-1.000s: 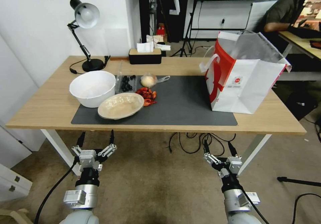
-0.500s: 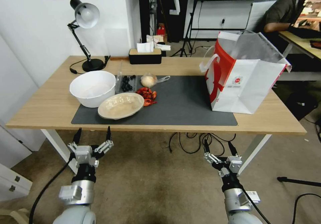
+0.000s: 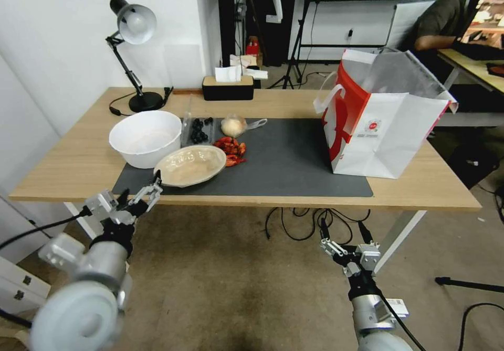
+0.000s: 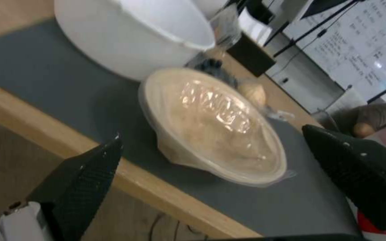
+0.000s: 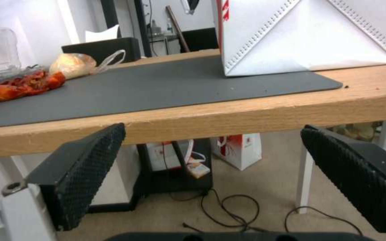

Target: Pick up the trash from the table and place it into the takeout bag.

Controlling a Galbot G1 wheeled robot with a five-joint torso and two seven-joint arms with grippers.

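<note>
My left tool [image 3: 140, 188] gapes wide at the worktop [image 3: 79, 167] edge, facing the beige bowl [image 3: 190, 165]; my right tool [image 3: 341, 230] hangs open below.

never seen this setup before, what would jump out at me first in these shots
The big white takeout bag with red side panels, standing open on the right end of the table. Then the clutter at the left of the dark mat: a large white bowl and, in front of it, a shallow beige bowl. The left claw, open, is raised at the table's front edge, aimed at that beige bowl.
</note>
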